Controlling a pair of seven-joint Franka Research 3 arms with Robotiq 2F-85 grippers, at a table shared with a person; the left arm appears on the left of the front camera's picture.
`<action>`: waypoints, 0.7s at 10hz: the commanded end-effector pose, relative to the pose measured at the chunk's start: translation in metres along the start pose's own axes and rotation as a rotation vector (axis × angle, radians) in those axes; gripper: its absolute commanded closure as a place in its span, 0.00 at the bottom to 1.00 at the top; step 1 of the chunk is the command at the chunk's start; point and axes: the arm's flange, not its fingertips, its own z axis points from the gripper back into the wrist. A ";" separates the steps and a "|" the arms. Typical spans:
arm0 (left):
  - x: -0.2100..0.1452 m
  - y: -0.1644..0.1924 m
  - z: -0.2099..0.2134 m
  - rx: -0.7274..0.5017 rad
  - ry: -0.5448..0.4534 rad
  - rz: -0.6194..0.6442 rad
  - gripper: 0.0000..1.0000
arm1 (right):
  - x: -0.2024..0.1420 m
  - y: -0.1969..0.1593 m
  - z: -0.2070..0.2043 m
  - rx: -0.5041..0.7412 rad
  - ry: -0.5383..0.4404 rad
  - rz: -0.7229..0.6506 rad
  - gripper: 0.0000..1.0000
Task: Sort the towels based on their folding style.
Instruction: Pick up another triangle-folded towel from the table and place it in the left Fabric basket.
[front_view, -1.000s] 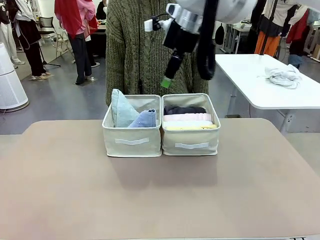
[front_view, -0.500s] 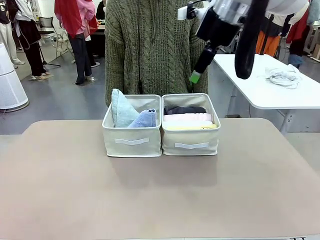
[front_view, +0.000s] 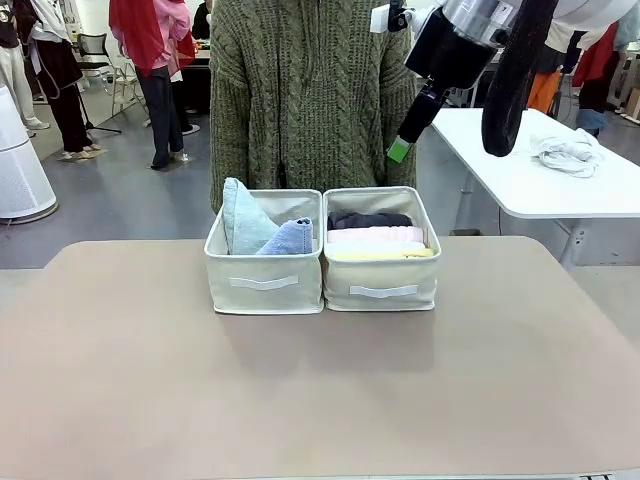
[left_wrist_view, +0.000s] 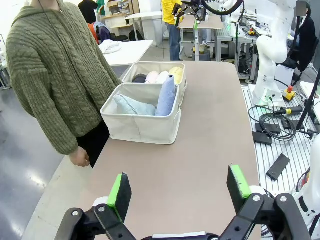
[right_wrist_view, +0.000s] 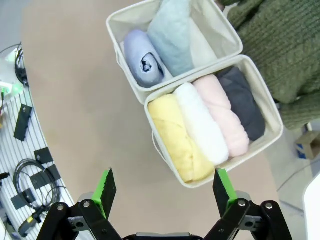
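The right hand (right_wrist_view: 165, 192), fingers spread and empty, hangs directly above the four terry rolls (right_wrist_view: 206, 126) lying side by side in their beige fabric bin (right_wrist_view: 261, 105), nearer them than the spread left hand (left_wrist_view: 180, 191).

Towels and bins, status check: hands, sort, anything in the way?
Both hands open and empty: right hand high above the bins, left hand over bare table. Four rolls in one bin, two cones in the other. Nothing blocking.

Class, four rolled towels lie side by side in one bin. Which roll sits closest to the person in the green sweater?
The dark grey roll. It lies at the end of the row by the person's sweater, with the pink roll next; white and yellow follow.
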 end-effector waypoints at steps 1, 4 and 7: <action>0.001 -0.002 0.000 0.001 0.000 -0.002 0.00 | 0.000 0.000 0.001 -0.002 0.006 0.000 0.00; 0.001 -0.002 0.000 0.001 0.000 -0.002 0.00 | 0.000 0.000 0.001 -0.002 0.006 0.000 0.00; 0.001 -0.002 0.000 0.001 0.000 -0.002 0.00 | 0.000 0.000 0.001 -0.002 0.006 0.000 0.00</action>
